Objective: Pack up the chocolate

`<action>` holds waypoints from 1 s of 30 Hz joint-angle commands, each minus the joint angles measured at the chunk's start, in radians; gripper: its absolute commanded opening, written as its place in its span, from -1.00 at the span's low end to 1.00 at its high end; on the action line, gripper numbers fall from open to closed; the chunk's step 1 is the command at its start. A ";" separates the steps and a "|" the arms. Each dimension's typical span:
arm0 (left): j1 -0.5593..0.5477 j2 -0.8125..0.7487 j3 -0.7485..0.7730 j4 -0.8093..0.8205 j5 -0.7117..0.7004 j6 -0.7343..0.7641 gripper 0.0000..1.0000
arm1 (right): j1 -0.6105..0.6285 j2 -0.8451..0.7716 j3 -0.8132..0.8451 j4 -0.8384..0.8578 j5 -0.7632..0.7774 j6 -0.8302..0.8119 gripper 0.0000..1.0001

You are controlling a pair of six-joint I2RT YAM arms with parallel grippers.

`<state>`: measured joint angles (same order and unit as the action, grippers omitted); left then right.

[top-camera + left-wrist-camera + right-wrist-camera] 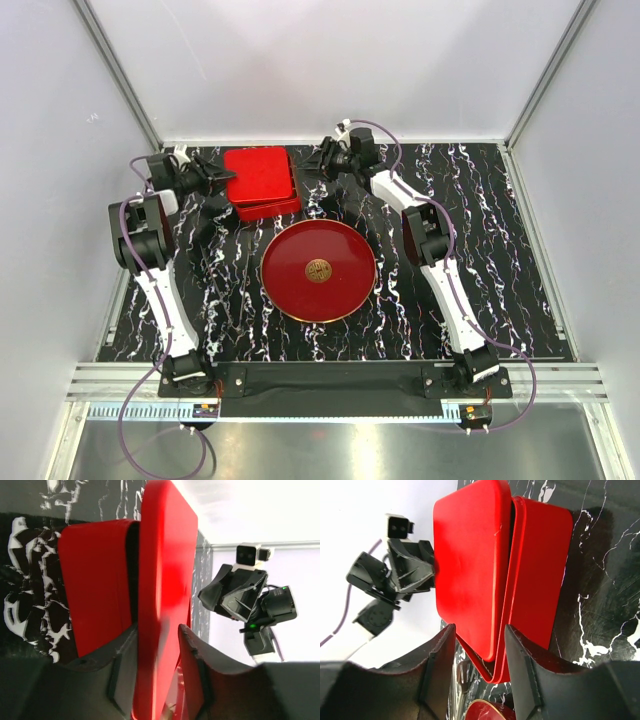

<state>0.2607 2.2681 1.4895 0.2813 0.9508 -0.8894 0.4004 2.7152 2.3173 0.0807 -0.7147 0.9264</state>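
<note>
Toward the back of the marbled counter (480,250), seen from above, a red tin (275,208) sits with its lid (258,172) laid over it slightly askew, and the tin's front and right walls show past the lid's edge. The left jaws reach in at the lid's left side and the right jaws at its right. Nearer the arms lies the red plate (350,295), bare but for its gold emblem (318,270). No chocolate shows in any view. It is probably inside the tin already, under the lid.

From the left wrist, the left jaws straddle the lid's edge, one on each face. A dark gap separates lid and tin, so the lid is not seated. Whether the jaws pinch the lid or merely bracket it cannot be told.

From the right wrist, the right jaws stand around the lid's corner and the tin's rim together. Whether they grip cannot be told either.

The step in hand looks like closing the tin, the last of the packing. The next move calls for squaring the lid over the rim, then pressing it down evenly so no corner jams.
</note>
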 commanded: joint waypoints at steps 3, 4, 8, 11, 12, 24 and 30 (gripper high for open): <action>-0.014 -0.061 0.052 -0.215 -0.099 0.178 -0.02 | 0.025 0.003 0.054 -0.033 0.029 -0.063 0.01; -0.014 -0.064 0.058 -0.250 -0.107 0.202 0.04 | 0.023 0.002 0.053 -0.039 0.031 -0.067 0.01; -0.018 -0.068 0.100 -0.350 -0.144 0.260 0.11 | 0.023 0.002 0.054 -0.045 0.037 -0.075 0.01; -0.023 -0.082 0.107 -0.405 -0.181 0.300 0.15 | 0.026 0.002 0.059 -0.055 0.044 -0.084 0.01; -0.024 -0.084 0.121 -0.427 -0.193 0.313 0.16 | 0.026 0.002 0.060 -0.056 0.043 -0.087 0.00; -0.037 -0.091 0.205 -0.648 -0.282 0.432 0.28 | 0.029 -0.006 0.057 -0.065 0.043 -0.098 -0.06; -0.049 -0.096 0.201 -0.639 -0.280 0.460 0.17 | 0.032 -0.008 0.056 -0.064 0.043 -0.103 -0.09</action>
<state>0.2226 2.2002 1.6493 -0.3508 0.6868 -0.4706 0.4145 2.7152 2.3302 0.0032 -0.6888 0.8478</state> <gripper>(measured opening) 0.593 0.458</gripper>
